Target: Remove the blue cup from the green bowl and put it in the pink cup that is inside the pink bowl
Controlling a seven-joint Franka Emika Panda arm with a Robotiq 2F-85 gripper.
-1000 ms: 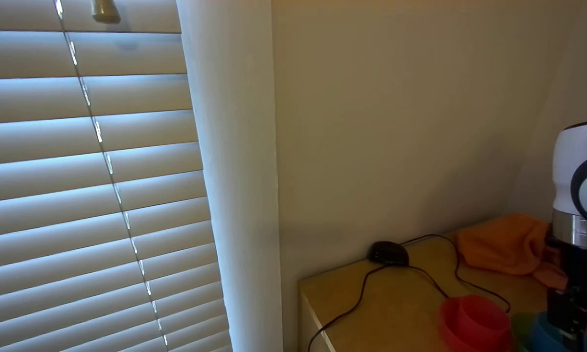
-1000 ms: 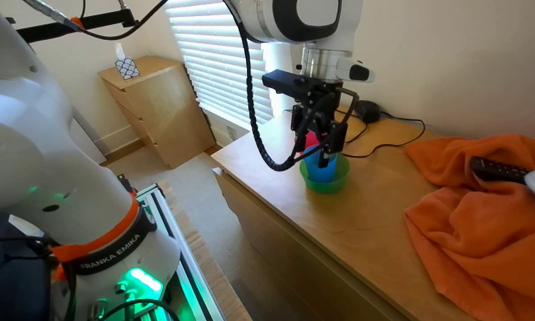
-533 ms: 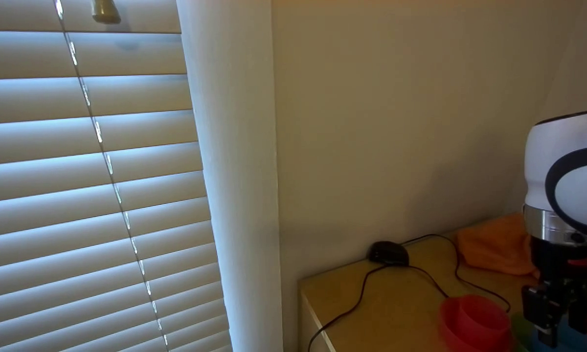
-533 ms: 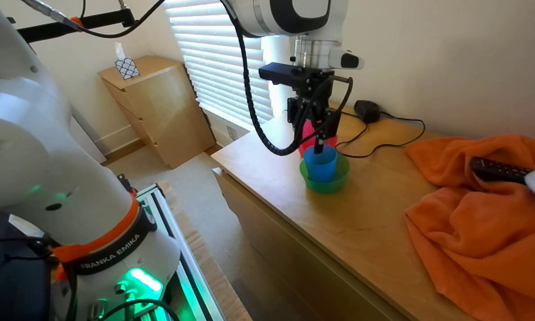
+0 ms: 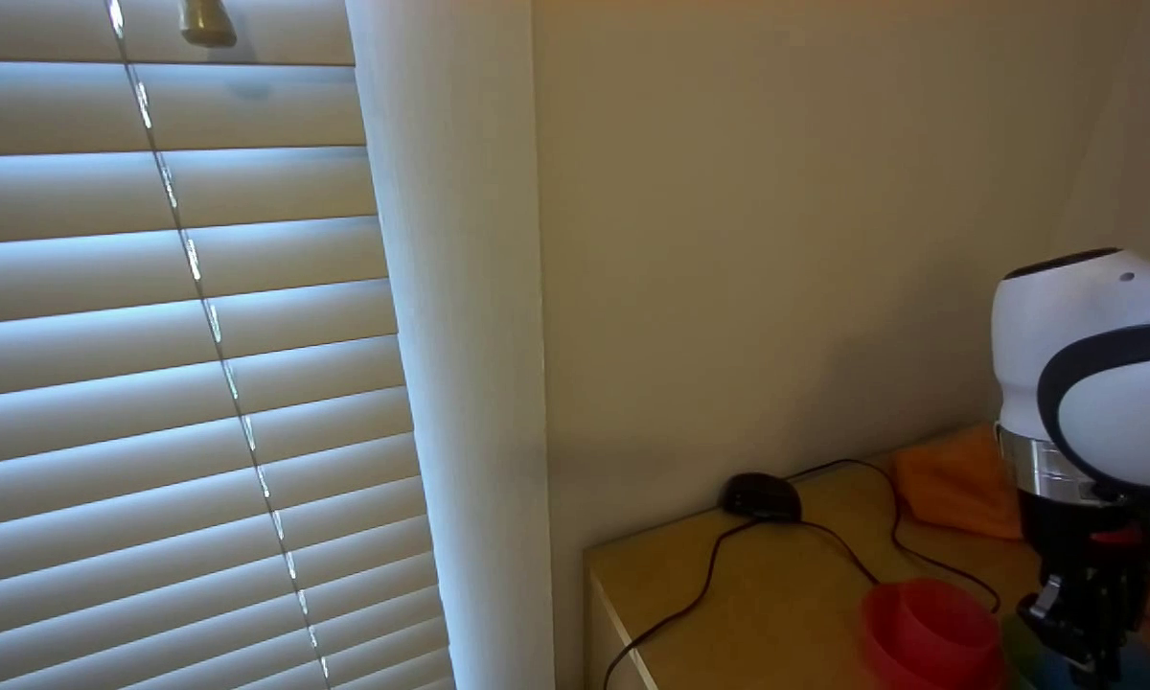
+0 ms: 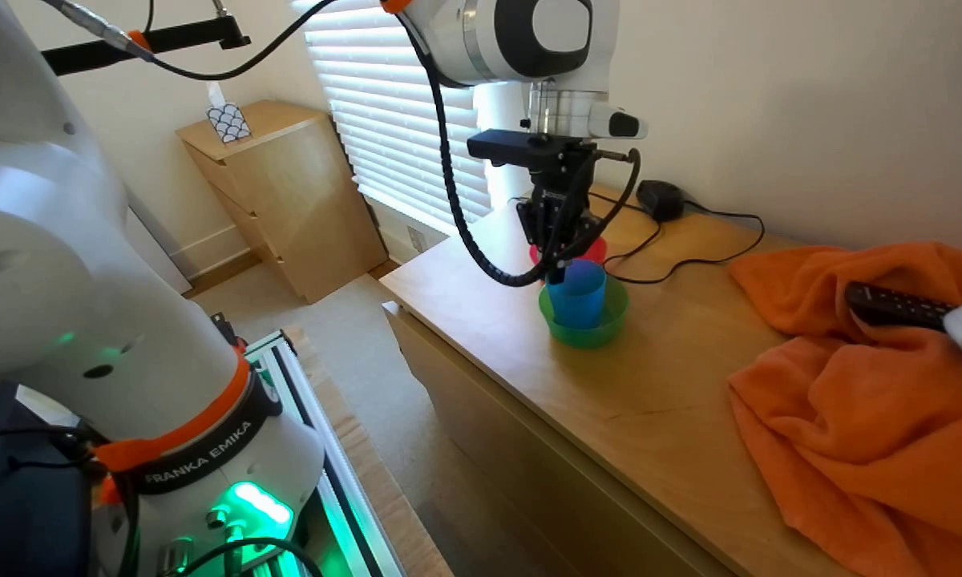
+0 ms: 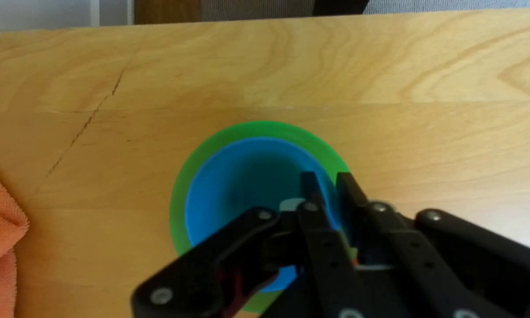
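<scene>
So, the blue cup (image 7: 243, 176) is sitting upright in the green bowl (image 7: 178, 207), around the middle of the wrist view. The gripper (image 7: 328, 177) pokes in from the bottom right there, and it's pretty narrow: the fingers (image 7: 309, 183) straddle the cup's right-hand rim, one on the inside and one on the outside. Hard to say from these angles whether they're really pinching the wall or just close to it.

Pink cup (image 5: 954, 613) is nested in the pink bowl (image 5: 882, 632), bottom right in an exterior view, just beside the green bowl.

Also on the wooden dresser top (image 6: 673, 377): a crumpled orange cloth (image 6: 866, 417) at the right of an exterior view with a black remote (image 6: 898, 306) lying on it, plus a black adapter (image 6: 660, 199) right of center.
</scene>
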